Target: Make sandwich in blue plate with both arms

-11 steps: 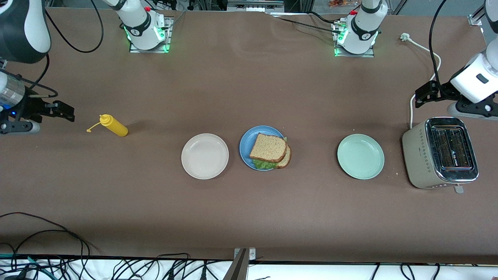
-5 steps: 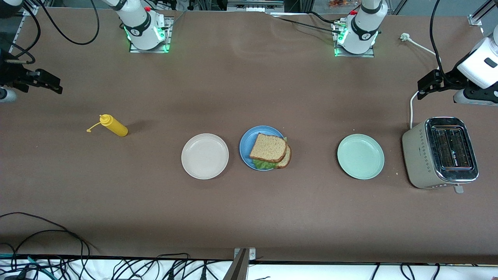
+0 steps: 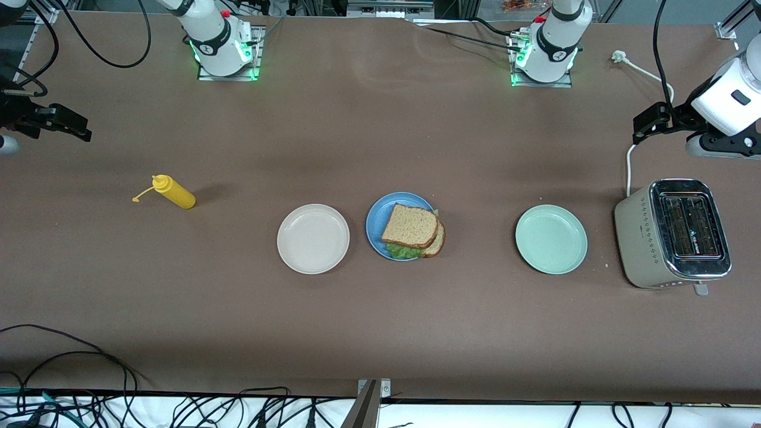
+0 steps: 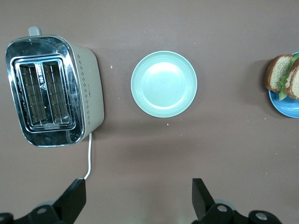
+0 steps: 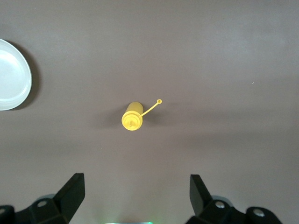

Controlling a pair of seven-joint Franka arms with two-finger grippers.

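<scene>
Item: sandwich of two brown-crusted wholemeal bread slices with ruffled green lettuce between, lying on the round matte blue plate at mid-counter, one edge overhanging the rim toward the left arm's end; well apart from both sets of jaws

Beside the blue plate, toward the right arm's end: round beige plate, bare. Toward the left arm's end: round pale mint-green plate, bare, near the left jaws in the left wrist view

Beige two-slot toaster with chrome top and white cord, just beside the mint-green plate at the left arm's end, slots unfilled

Yellow plastic squeeze bottle, lying on its side, cap hanging on its tether, standing alone toward the right arm's end, seen from above ahead of the right jaws

Left gripper: up over the brown counter above the toaster's cord, jaws wide apart, holding nothing

Right gripper: up over the counter's edge at the right arm's end, jaws wide apart, holding nothing
</scene>
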